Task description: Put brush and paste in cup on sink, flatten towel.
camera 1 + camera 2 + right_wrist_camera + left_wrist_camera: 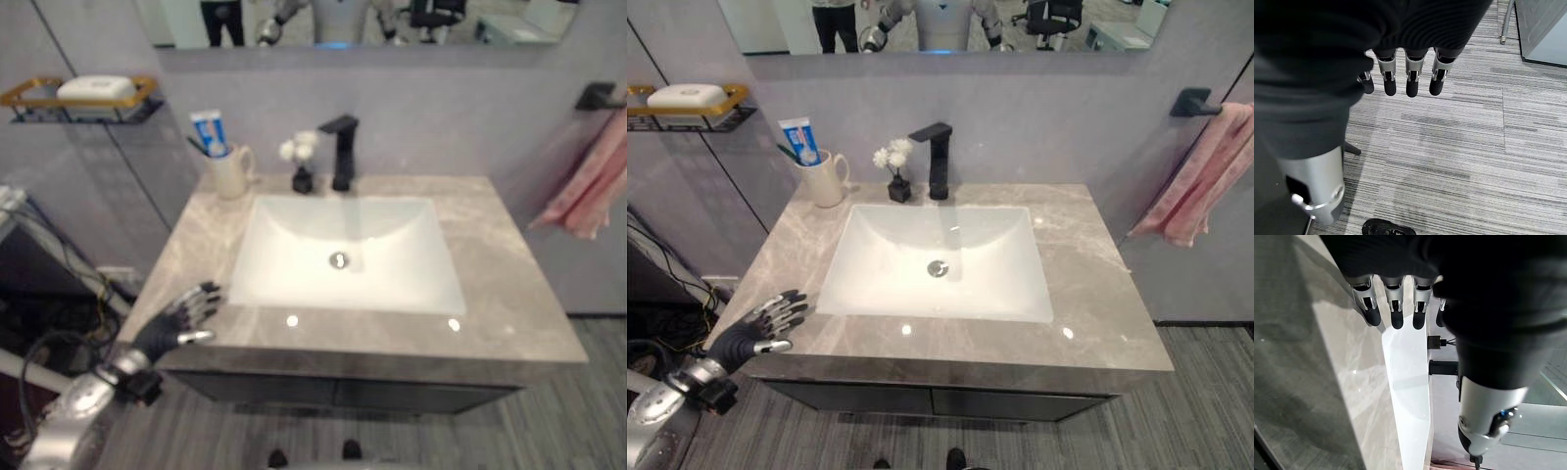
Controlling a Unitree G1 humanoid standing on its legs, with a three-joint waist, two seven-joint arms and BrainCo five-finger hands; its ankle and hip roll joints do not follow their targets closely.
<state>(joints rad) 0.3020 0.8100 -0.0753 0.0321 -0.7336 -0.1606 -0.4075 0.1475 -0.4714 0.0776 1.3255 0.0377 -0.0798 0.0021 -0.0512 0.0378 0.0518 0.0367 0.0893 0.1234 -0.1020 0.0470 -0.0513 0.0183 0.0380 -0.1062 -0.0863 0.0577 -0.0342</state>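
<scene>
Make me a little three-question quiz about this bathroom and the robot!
1. True or false: the toothpaste stands in the cup.
2. Where does the pink towel hang?
A) over the tap
B) on a wall hook at the right
C) in the sink
3. Fill in: the left hand is near the counter's front ____ corner.

Key: 1 true. 2 B. 3 left. The right hand hangs open above the floor.
</scene>
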